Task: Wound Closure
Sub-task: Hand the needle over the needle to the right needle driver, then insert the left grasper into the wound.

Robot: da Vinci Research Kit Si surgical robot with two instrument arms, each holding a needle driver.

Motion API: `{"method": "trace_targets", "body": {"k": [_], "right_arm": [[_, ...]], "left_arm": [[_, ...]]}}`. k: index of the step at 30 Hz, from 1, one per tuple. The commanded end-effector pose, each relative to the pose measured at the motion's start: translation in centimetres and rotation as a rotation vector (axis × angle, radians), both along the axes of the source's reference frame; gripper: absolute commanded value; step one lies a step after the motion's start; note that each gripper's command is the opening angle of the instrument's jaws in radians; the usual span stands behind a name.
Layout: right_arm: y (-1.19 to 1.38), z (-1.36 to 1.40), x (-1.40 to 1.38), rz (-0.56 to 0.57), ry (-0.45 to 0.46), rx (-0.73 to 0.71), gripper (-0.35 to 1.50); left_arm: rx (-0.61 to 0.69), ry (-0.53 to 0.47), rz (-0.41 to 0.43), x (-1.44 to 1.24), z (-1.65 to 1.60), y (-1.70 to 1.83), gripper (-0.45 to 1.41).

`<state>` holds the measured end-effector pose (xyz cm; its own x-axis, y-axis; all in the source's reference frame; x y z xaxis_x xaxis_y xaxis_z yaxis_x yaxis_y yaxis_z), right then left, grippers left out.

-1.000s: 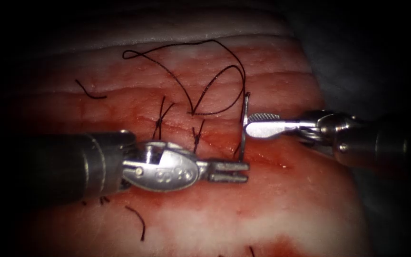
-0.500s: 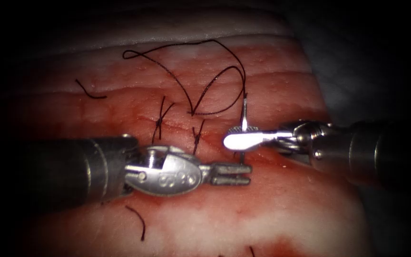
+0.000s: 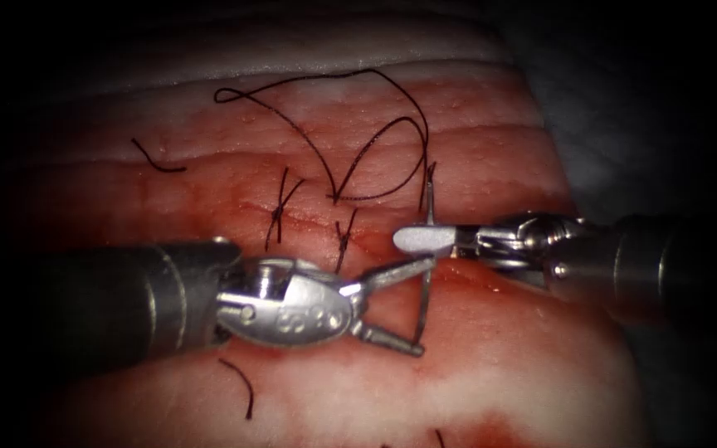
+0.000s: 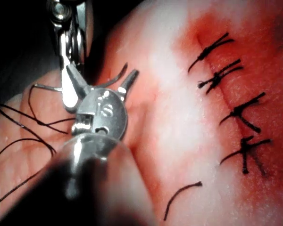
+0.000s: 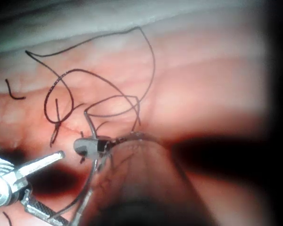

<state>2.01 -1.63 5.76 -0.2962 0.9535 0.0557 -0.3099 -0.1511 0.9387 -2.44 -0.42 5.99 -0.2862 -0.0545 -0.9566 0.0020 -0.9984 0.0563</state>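
My right tool [image 3: 412, 239] is shut on the curved needle [image 3: 423, 299] about mid-curve, just right of the last knotted stitch [image 3: 344, 241]. The needle stands upright over the cut [image 3: 479, 280]; I cannot tell if its lower tip touches the tissue [image 3: 499, 365]. My left tool [image 3: 426, 305] has its jaws open around the needle's lower part and holds nothing. Black thread [image 3: 334, 124] runs from the needle's upper end in loops over the far tissue. In the right wrist view the right tool [image 5: 89, 147] grips the needle [image 5: 87, 188], and the left tool [image 5: 56, 186] stands open beside it.
Two knotted stitches [image 3: 278, 211] sit left of the needle; several stitches [image 4: 236, 113] line the cut in the left wrist view. Cut thread ends lie loose on the tissue [image 3: 159, 162] [image 3: 242, 386]. Red fluid [image 3: 491, 427] wets the tissue around the cut.
The right tool moved left onto the needle and shut on it. The left tool, shut on the needle before, opened and let go. The needle's lower part now shows.
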Motion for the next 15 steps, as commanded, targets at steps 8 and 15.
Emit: {"method": "trace_targets", "body": {"k": [8, 15], "right_arm": [[0.14, 0.18, -0.16, 0.031, -0.023, -0.190, -0.35], [0.15, 0.17, -0.21, 0.017, -0.021, -0.331, -0.35]], "left_arm": [[0.109, -0.117, -0.097, 0.13, 0.00, 0.24, 0.96], [0.289, -0.025, -0.031, 0.23, 0.30, 0.32, -0.45]]}}
